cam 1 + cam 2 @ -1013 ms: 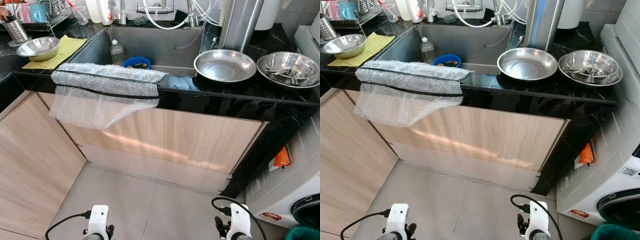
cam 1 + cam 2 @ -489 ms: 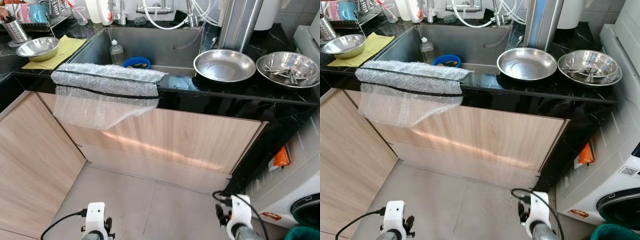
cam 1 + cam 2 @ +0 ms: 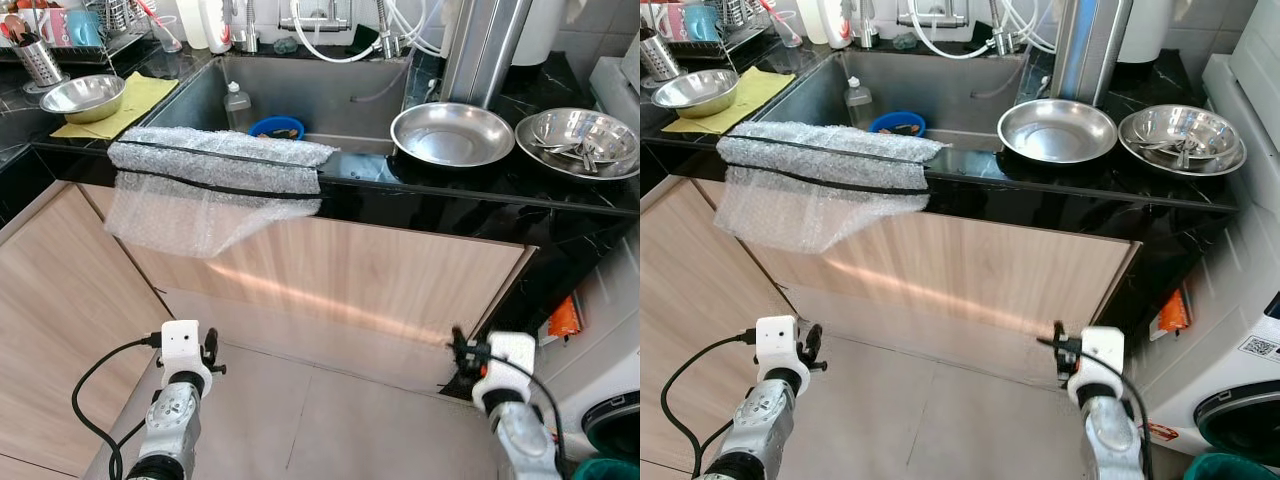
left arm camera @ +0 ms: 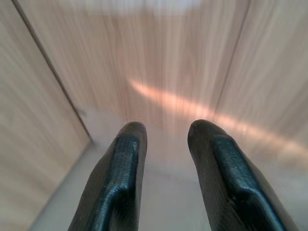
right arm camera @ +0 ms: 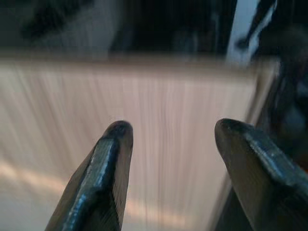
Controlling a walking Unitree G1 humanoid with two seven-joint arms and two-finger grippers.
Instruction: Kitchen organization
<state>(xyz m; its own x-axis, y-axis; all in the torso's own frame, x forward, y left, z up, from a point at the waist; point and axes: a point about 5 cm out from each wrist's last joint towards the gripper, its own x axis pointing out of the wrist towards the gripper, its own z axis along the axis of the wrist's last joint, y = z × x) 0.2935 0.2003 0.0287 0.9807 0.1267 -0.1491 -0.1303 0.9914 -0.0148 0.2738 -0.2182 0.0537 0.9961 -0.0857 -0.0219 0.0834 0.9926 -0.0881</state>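
Surveying, left to right:

Small bowl (image 3: 82, 96): steel, on a yellow cloth (image 3: 115, 100) at the far left of the black counter (image 3: 470, 190); light and stiff, slippery when wet; best pinched at the rim.

Bubble wrap (image 3: 210, 185): draped over the counter edge in front of the sink (image 3: 310, 90), half hanging down the wooden cabinet front (image 3: 380, 280); soft, nearly weightless, likely to slide off if tugged (two dark bands cross it, purpose unclear); best gripped at the thick folded part on top.

Bottle (image 3: 235, 103): clear plastic, standing inside the sink beside a blue dish (image 3: 275, 127); light, easily squashed; neck probably the safest hold.

Wide bowl (image 3: 452, 134): steel, empty, on the counter right of the sink; rigid, smooth; rim grip only, judged prone to slipping between narrow fingers.

Bowl with cutlery (image 3: 578, 141): steel, just beside the wide bowl, loose utensils inside; heavier, would rattle and spill if tipped.

Left gripper (image 4: 163, 132): low, in front of the cabinet, fingers parted, holding nothing.

Right gripper (image 5: 171, 132): low, facing the cabinet near its right end, fingers spread wider, empty.

Reach: all items well above both grippers; arms need raising first.
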